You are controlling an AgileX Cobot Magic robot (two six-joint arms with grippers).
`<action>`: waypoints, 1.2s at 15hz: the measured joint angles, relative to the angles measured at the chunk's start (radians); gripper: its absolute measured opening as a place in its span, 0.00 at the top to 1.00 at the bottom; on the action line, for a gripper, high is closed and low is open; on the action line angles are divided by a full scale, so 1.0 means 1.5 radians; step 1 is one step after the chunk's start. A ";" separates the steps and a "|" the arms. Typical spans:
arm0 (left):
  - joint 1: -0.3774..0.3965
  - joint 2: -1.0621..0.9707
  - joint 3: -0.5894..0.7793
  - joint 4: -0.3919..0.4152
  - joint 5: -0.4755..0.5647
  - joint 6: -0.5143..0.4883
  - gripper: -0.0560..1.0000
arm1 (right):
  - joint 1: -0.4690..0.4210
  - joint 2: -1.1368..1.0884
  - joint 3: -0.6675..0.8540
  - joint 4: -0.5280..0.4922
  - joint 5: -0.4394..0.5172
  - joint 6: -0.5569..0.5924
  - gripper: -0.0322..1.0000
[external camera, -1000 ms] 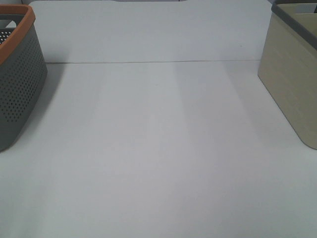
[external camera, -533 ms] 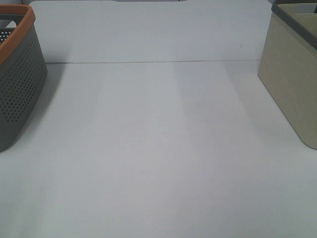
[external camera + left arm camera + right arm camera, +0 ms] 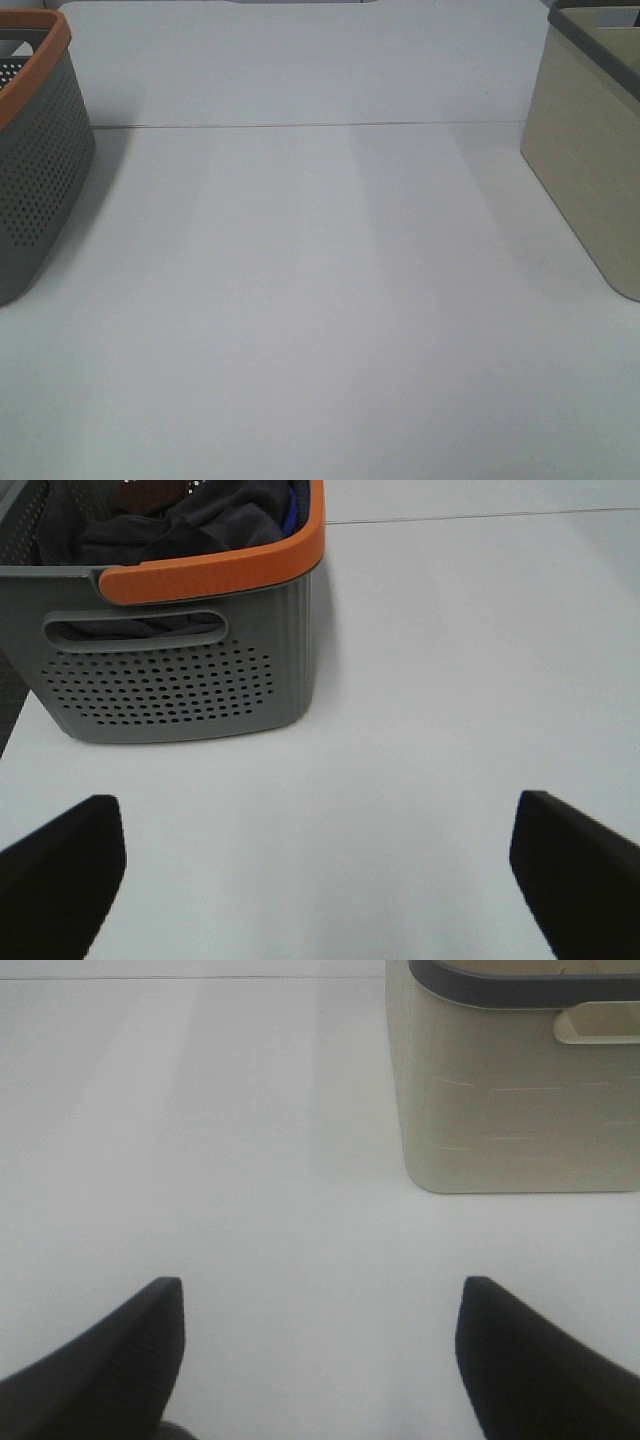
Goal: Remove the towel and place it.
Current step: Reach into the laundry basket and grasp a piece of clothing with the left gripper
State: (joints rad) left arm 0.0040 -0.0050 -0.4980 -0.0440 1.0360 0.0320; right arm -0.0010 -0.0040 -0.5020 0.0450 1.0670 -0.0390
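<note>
A grey perforated basket with an orange rim (image 3: 35, 150) stands at the table's left edge. In the left wrist view the basket (image 3: 180, 670) holds dark crumpled cloth (image 3: 190, 520) with a bit of blue at its edge; I cannot tell which piece is the towel. My left gripper (image 3: 315, 880) is open and empty over bare table, short of the basket. My right gripper (image 3: 320, 1360) is open and empty, short of a beige bin. Neither gripper shows in the exterior high view.
A beige bin with a dark grey rim (image 3: 590, 150) stands at the table's right edge; it also shows in the right wrist view (image 3: 520, 1090). A white table (image 3: 320, 300) with a thin seam across the back lies between the two containers.
</note>
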 joint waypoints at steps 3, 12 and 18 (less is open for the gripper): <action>0.000 0.000 0.000 0.001 0.000 0.000 0.01 | 0.000 0.000 0.000 0.000 0.000 0.000 0.24; 0.000 0.202 -0.195 -0.042 0.119 0.053 0.02 | 0.000 0.000 0.000 0.001 0.000 0.000 0.24; 0.000 0.401 -0.357 -0.064 0.121 0.098 0.02 | 0.000 0.000 0.000 0.001 0.000 0.000 0.24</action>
State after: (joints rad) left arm 0.0040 0.5970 -1.0330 -0.1400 1.2180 0.1790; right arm -0.0010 -0.0040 -0.5020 0.0460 1.0670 -0.0390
